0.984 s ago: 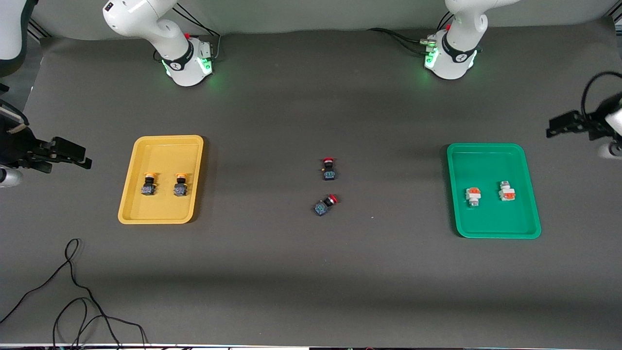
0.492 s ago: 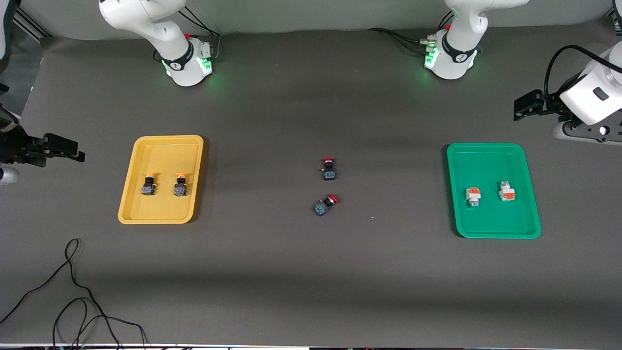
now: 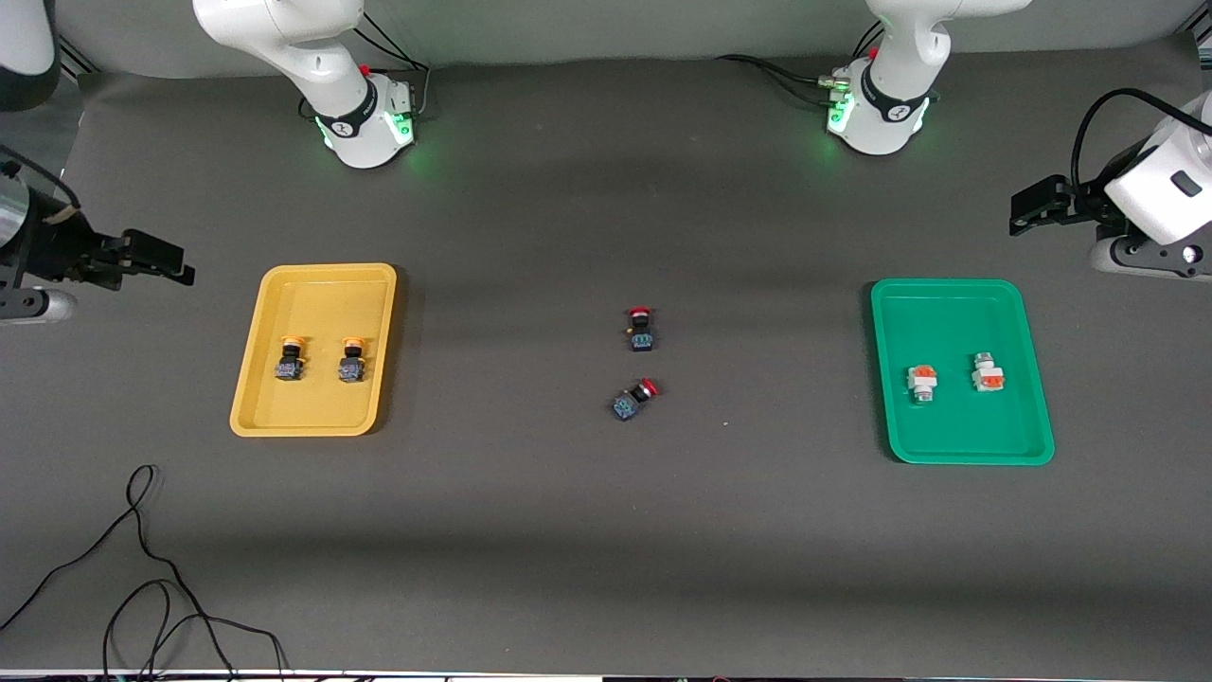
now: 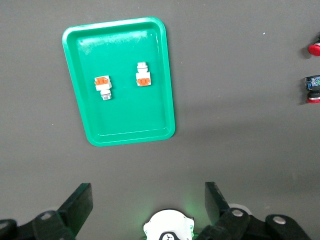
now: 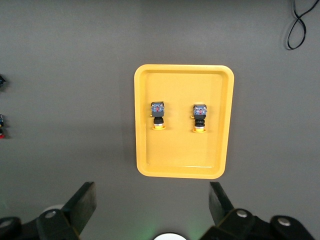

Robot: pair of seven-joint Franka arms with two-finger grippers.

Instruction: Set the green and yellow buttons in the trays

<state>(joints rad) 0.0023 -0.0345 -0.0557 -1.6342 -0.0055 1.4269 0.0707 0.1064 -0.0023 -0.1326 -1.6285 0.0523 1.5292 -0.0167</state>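
Two yellow-capped buttons point(image 3: 290, 358) point(image 3: 352, 361) lie side by side in the yellow tray point(image 3: 322, 277); they also show in the right wrist view point(image 5: 158, 115) point(image 5: 200, 118). Two white, orange-blocked green buttons point(image 3: 921, 383) point(image 3: 988, 371) lie in the green tray point(image 3: 947, 292), also in the left wrist view point(image 4: 103, 86) point(image 4: 143, 78). My right gripper point(image 3: 151, 256) is open and empty, high up at the right arm's end of the table, clear of the yellow tray point(image 5: 184, 71). My left gripper point(image 3: 1037, 204) is open and empty, high up at the left arm's end, clear of the green tray point(image 4: 125, 135).
Two red-capped black switches point(image 3: 641, 329) point(image 3: 634, 399) lie on the mat mid-table, between the trays. A black cable point(image 3: 142, 568) loops on the mat near the front camera at the right arm's end. The arm bases point(image 3: 365, 118) point(image 3: 876, 114) stand along the mat's back edge.
The right gripper came down a little and shifted slightly toward the yellow tray, the left gripper rose away from the green tray. Buttons have not moved.
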